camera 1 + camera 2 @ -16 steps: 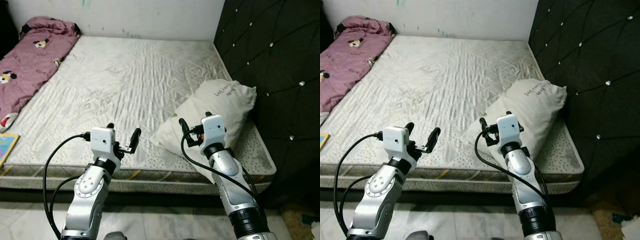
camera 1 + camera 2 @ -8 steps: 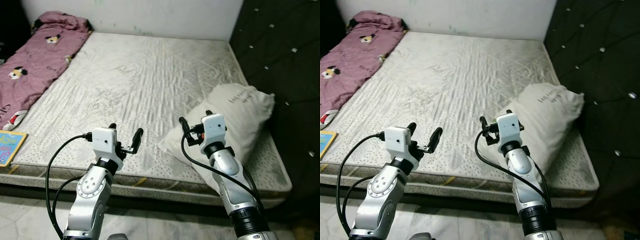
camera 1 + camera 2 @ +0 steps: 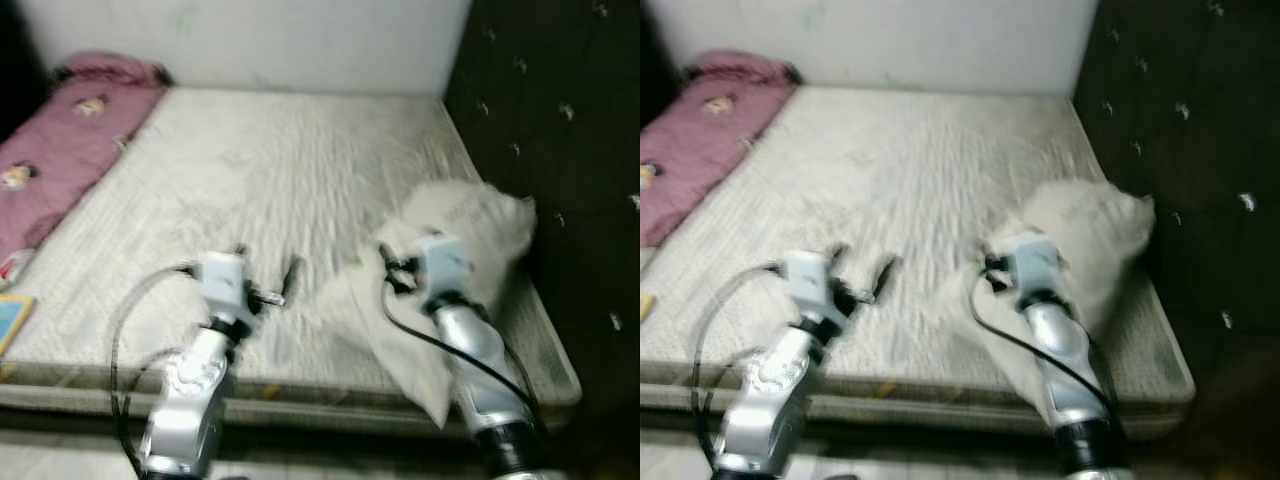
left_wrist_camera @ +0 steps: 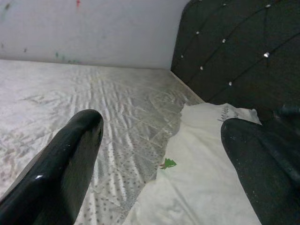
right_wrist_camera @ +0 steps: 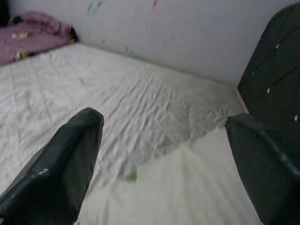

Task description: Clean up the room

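Two blurred head views show a pale quilted mattress (image 3: 250,190) with much bare surface at frame centre. At upper left a pink blanket (image 3: 55,140) lies along its edge. My left gripper (image 3: 265,290) hovers spread at lower centre, near the front edge. My right gripper (image 3: 400,275), also spread, is over the white pillow (image 3: 470,225) at right, beside the dark tufted headboard (image 3: 560,150).

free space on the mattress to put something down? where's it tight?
Widest bare patch: the middle of the mattress, between the pink blanket on the robot's left, the wall behind and the white pillow on the right. Tight by the black headboard, where the pillow lies. Both grippers, left and right, are open at the near edge.
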